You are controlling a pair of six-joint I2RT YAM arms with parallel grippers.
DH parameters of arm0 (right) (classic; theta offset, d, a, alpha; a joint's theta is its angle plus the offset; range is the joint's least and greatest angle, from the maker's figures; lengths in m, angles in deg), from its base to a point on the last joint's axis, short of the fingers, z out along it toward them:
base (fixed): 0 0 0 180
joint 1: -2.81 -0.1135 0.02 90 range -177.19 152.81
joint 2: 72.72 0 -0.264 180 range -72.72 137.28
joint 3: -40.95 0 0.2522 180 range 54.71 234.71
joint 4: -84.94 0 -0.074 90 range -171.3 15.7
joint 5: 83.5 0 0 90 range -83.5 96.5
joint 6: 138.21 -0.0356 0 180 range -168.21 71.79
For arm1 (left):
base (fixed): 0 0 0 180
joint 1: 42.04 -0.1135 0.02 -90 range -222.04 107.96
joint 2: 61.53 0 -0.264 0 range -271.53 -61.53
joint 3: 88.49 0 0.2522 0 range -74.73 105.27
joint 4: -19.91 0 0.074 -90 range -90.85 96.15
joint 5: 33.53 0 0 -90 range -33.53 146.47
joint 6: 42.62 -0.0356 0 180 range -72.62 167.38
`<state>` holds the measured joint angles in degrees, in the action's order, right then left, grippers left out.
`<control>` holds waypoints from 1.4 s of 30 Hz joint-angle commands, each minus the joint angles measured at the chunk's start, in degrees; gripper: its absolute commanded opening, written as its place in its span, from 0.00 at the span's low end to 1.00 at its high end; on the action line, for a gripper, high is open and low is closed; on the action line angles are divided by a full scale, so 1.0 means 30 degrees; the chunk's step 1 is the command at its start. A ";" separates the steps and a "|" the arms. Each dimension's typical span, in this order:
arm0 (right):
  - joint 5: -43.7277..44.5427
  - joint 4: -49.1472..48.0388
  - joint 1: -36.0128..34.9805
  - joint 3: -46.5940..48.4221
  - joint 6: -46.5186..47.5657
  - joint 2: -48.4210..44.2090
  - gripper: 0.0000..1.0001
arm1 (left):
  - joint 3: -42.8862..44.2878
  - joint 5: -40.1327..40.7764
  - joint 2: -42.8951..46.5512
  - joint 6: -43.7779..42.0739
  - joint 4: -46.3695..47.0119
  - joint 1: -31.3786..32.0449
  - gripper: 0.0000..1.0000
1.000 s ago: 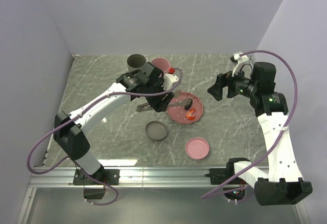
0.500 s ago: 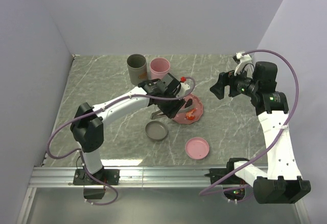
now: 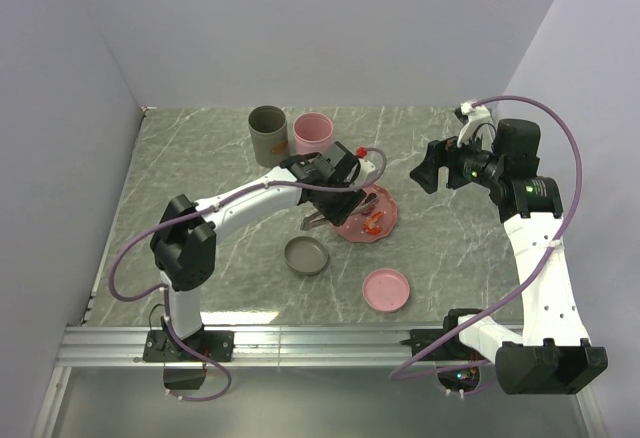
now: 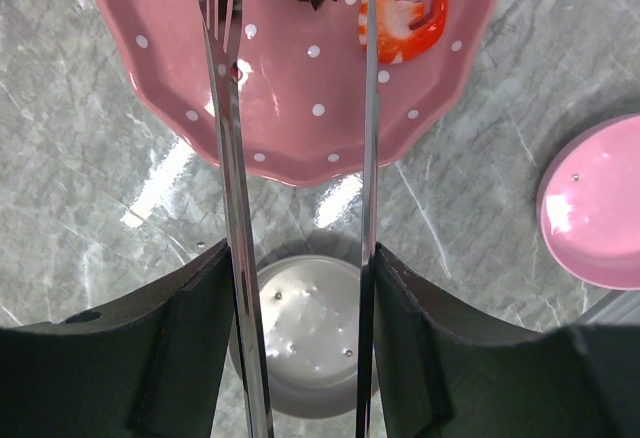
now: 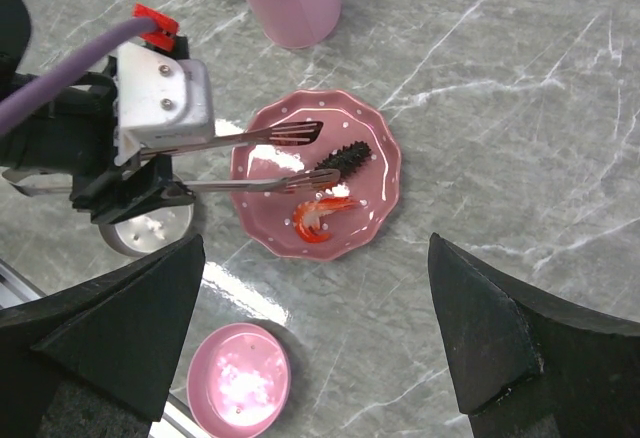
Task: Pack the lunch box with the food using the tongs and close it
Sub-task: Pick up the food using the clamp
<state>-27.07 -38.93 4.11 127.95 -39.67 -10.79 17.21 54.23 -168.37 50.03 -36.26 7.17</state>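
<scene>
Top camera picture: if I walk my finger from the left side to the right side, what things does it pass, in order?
grey cup → pink cup → pink dotted plate → right arm's fingers. The grey dish and the pink lid overlap these, so they are left out.

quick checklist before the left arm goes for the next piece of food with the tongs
1. Tongs held in left end effector: ok.
2. Tong arms spread over the pink plate: ok.
3. Dark brown piece lined up between the arms: ok, not yet pinched; shrimp lies beside one arm.
4. Grey container uncovered, pink cup beside it: ok.
5. Right end effector open, away from the plate: ok.
6. What the container already holds: cannot tell.
</scene>
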 commanded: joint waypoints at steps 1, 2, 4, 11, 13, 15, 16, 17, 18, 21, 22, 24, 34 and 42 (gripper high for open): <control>-0.0150 -0.0559 0.0181 0.0404 -0.0120 -0.0019 0.99 | 0.0963 0.0190 -0.0272 0.0228 0.0544 0.0120 0.57; -0.0122 -0.0588 0.0182 0.0404 -0.0149 -0.0048 0.99 | 0.0993 0.0248 -0.0418 0.0199 0.0602 0.0120 0.57; -0.0121 -0.0646 0.0182 0.0404 -0.0150 -0.0048 0.99 | 0.1081 0.0424 -0.0536 0.0199 0.0719 0.0149 0.57; -0.0327 -0.0735 0.0240 0.0257 -0.0179 -0.0048 0.99 | 0.0906 0.0688 -0.1267 -0.0124 0.1628 0.0237 0.54; -0.0327 -0.0734 0.0240 0.0315 -0.0150 -0.0048 0.99 | 0.0935 0.0688 -0.1444 -0.0123 0.1686 0.0237 0.54; -0.0355 -0.0735 0.0240 0.0287 -0.0208 -0.0019 0.99 | 0.1081 0.0688 -0.1649 -0.0182 0.1628 0.0266 0.53; -0.0385 -0.0735 0.0240 0.0316 -0.0179 0.0039 0.99 | 0.1139 0.0688 -0.1679 -0.0182 0.1599 0.0266 0.52; -0.0385 -0.0735 0.0240 0.0316 -0.0179 0.0040 0.99 | 0.1198 0.0688 -0.1766 -0.0182 0.1570 0.0266 0.52; -0.0414 -0.0764 0.0269 0.0316 -0.0179 0.0040 0.99 | 0.1257 0.0688 -0.1767 -0.0182 0.1540 0.0266 0.52; -0.0444 -0.0793 0.0270 0.0258 -0.0208 0.0069 0.99 | 0.1316 0.0688 -0.1825 -0.0182 0.1365 0.0383 0.52; -0.0444 -0.0822 0.0270 0.0257 -0.0208 0.0040 0.99 | 0.1316 0.1297 -0.1855 -0.0182 0.1335 0.0383 0.50; -0.0443 -0.0793 0.0299 0.0228 -0.0208 -0.0019 0.99 | 0.1345 0.1478 -0.1913 -0.0182 0.1219 0.0413 0.49; -0.0473 -0.0676 0.0358 0.0111 -0.0179 -0.0283 0.99 | 0.1112 0.1977 -0.0773 -0.0650 0.0251 0.0413 0.28; -0.0473 -0.0735 0.0387 -0.0094 -0.0208 -0.0605 0.99 | -0.0527 0.1625 0.0751 -0.1296 0.0163 0.0296 0.26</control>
<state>-27.63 -39.37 4.72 127.55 -39.85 -11.01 16.88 58.93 -170.89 47.43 -35.76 8.03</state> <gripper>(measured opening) 0.991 0.347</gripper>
